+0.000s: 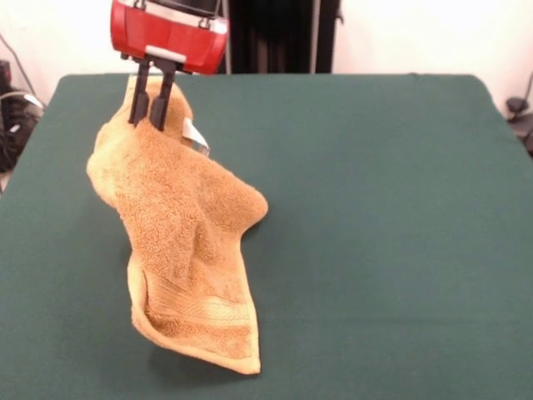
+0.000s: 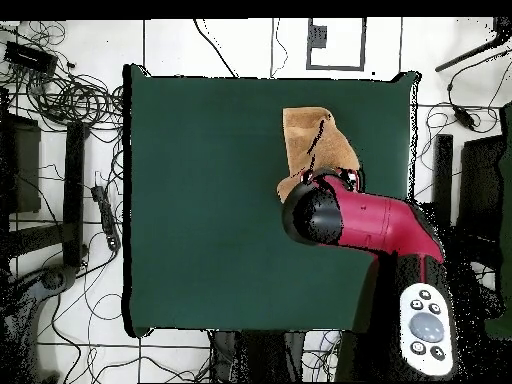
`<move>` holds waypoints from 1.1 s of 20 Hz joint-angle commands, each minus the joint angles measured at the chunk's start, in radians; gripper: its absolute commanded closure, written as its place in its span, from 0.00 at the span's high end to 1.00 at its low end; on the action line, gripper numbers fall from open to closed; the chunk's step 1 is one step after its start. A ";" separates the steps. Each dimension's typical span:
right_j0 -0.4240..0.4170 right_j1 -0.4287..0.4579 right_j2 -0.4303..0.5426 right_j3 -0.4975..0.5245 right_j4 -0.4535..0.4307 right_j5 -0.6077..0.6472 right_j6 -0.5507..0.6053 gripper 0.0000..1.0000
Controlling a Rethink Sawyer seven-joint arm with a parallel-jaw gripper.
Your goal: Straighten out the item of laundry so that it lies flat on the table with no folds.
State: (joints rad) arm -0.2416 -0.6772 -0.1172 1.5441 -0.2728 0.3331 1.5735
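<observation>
The item of laundry (image 1: 183, 242) is a golden-orange terry towel hanging crumpled from my gripper (image 1: 149, 117), which is shut on its top edge. Its lower end with the woven border band rests on the green table (image 1: 375, 208) near the front edge. A small white tag (image 1: 194, 133) sticks out just beside the fingers. In the overhead view the towel (image 2: 308, 135) shows beyond the red arm (image 2: 365, 220), which hides the gripper and the towel's held part.
Cables and dark equipment (image 2: 70, 150) lie on the floor around the table. A dark stand (image 1: 283, 33) rises behind the table's far edge.
</observation>
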 commanded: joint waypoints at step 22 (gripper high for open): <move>0.018 0.101 0.076 0.086 -0.087 -0.106 0.063 0.00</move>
State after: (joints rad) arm -0.2416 -0.6318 -0.1057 1.5676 -0.3008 0.2250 1.5735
